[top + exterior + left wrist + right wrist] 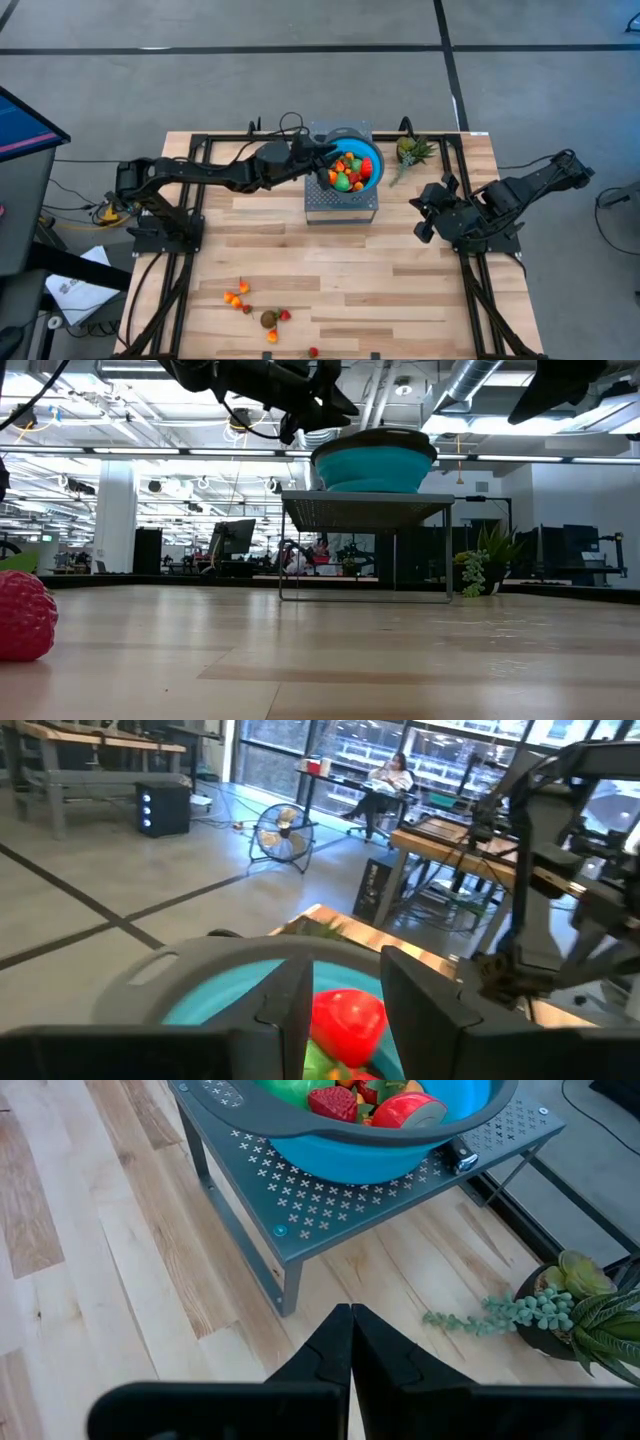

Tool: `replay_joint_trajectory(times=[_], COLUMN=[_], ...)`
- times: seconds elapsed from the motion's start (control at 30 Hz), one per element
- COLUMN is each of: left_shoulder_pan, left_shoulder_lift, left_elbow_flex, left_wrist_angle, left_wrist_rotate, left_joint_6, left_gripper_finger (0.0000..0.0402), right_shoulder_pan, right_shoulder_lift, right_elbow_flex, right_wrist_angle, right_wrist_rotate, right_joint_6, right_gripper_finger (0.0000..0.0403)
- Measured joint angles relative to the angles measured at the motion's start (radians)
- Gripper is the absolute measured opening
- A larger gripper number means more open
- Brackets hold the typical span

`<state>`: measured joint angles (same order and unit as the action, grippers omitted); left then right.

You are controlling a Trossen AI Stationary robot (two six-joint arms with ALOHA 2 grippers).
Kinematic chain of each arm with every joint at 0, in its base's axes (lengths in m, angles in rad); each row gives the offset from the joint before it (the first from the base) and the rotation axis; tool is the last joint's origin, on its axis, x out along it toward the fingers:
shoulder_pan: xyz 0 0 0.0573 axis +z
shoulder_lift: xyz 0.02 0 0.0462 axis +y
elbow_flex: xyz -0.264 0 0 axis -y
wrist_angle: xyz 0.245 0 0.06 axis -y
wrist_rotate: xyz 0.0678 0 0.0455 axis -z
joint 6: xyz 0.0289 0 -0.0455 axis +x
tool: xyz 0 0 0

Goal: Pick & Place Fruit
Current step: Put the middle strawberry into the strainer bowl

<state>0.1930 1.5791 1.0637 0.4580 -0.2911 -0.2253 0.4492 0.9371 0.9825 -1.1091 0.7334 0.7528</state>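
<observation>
Over the far middle of the table, in the high view, the left gripper point(327, 160) hangs above the blue bowl point(372, 160), raised on a perforated stand point(340, 205) to collect fruit point(350, 172); stragglers point(238, 297) lie near. In the left wrist view, its fingers point(285, 1010) are parted, a red piece point(347, 1022) between them. The right wrist view shows the right gripper point(351, 1342) pinched shut, empty, waiting right of the stand.

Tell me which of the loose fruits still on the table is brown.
It is the round brown fruit near the table's front edge, in the small group there. A red piece sits right beside it; the other loose pieces around it are orange or red.
</observation>
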Motion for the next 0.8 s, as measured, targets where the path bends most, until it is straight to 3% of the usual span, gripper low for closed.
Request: replay_joint_trajectory(times=[0.53, 0.8], left_shoulder_pan=[-0.153, -0.31], left_shoulder_lift=[-0.023, -0.142], left_elbow_flex=[0.0, 0.0], left_wrist_angle=[0.001, 0.006], left_wrist_rotate=[-0.007, -0.129], left_joint_6=[0.009, 0.141], left_gripper_finger=[0.0088, 0.0056], right_shoulder_pan=[0.014, 0.056], right_shoulder_lift=[0.0, 0.0], right_elbow_flex=[0.0, 0.0], right_wrist_angle=[-0.001, -0.002], right_wrist_rotate=[-0.029, -0.03], right_joint_6=[0.0, 0.0], right_gripper_finger=[0.0, 0.0])
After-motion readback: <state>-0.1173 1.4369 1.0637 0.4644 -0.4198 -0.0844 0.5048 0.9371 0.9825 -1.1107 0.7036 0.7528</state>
